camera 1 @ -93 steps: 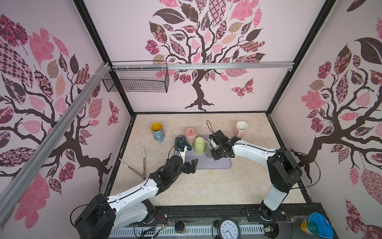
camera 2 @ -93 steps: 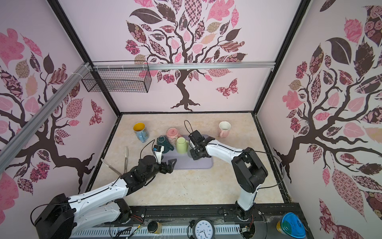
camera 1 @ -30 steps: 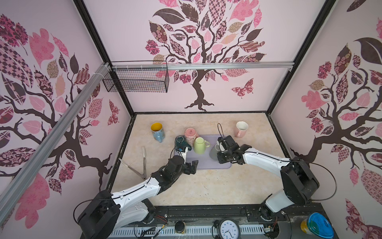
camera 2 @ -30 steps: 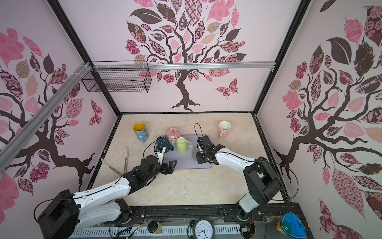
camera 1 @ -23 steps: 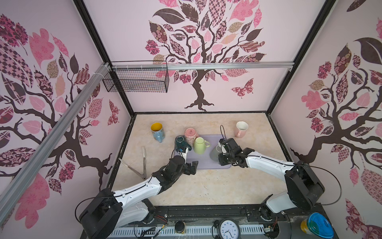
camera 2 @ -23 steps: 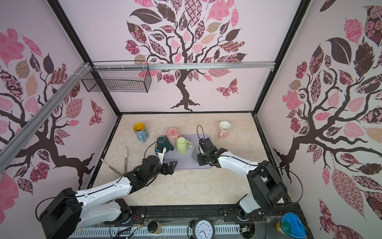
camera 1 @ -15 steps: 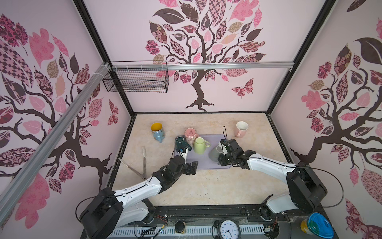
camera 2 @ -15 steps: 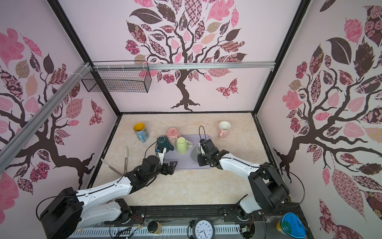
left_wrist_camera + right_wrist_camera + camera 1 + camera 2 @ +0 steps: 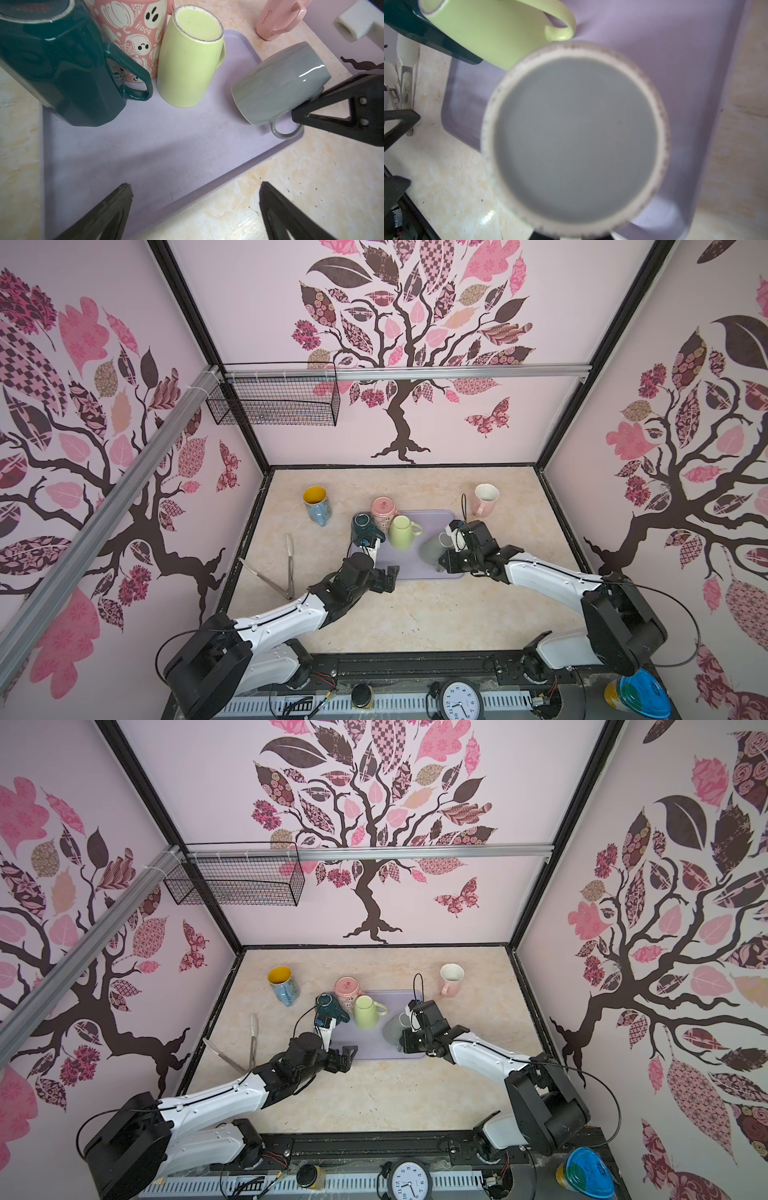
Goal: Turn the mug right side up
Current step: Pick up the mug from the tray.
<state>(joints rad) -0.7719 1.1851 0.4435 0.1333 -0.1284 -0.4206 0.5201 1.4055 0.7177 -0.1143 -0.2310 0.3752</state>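
Mug (image 9: 278,83), grey, is tilted over the right end of the tray (image 9: 145,155), its base raised and its rim low. I cannot tell whether the rim touches the tray. At that end the right gripper (image 9: 446,560) is closed narrow on the mug's handle. Over the tray's near edge the left gripper (image 9: 194,187) is spread wide and holds nothing. On the tray's left half a green mug (image 9: 187,62) and a teal mug (image 9: 62,68) stand bottom-up.
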